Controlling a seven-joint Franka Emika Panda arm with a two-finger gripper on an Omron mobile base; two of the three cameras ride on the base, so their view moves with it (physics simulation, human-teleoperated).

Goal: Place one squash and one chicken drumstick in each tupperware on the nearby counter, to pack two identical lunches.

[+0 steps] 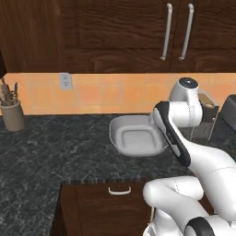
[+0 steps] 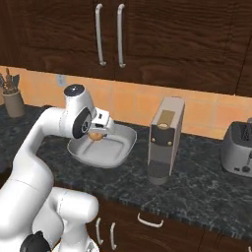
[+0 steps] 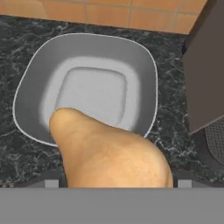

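I have the pincer [image 2: 97, 132] clamped on a chicken drumstick [image 3: 109, 153], hanging over the empty tupperware [image 3: 144, 70] on the bench [image 2: 197, 187]. It looks glossy, light and slippery, so I'd grip its bulbous end.

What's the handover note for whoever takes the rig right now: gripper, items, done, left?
Gripper: shut on a tan-orange food item, either squash or drumstick, can't tell which, held above the tupperware.
Tupperware: on the counter by the coffee machine, empty inside.
Done: one item picked and carried over.
Left: release it into the tub, then the other three placings. Second tupperware and the other food aren't in these pictures.
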